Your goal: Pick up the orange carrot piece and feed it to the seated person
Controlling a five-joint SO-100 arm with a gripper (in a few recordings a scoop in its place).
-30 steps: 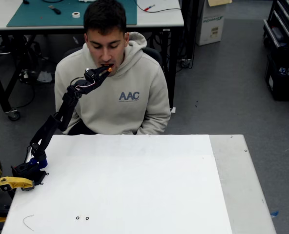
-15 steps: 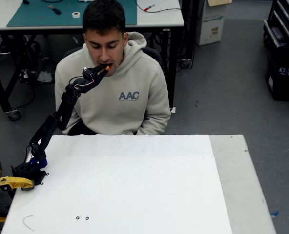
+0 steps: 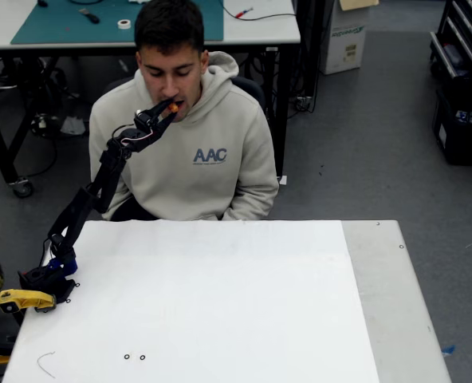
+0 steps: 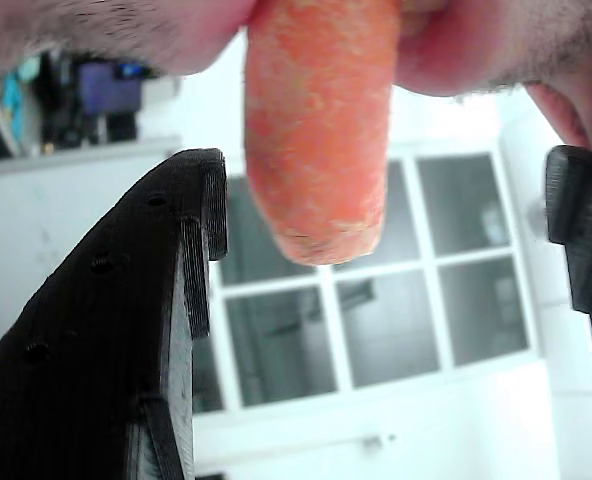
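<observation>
The orange carrot piece [image 4: 316,130] hangs down with its upper end held between the lips of the seated person [image 3: 208,155], who wears a beige hoodie behind the table. My gripper [image 4: 391,190] is open just under his mouth. The left finger [image 4: 126,330] stands close beside the carrot, and the right finger [image 4: 581,230] is well apart from it. In the fixed view the black arm reaches up from the table's left edge, with the gripper [image 3: 166,110] at his mouth and the carrot [image 3: 173,107] a small orange spot at its tip.
The white table [image 3: 220,311] lies below the raised arm. A yellow clamp-like object [image 3: 25,300] sits by the arm's base at the left edge. Behind the person is a workbench with a green mat [image 3: 76,20]; grey floor lies to the right.
The gripper tip and carrot have stayed at the person's mouth. His head has shifted a little towards it.
</observation>
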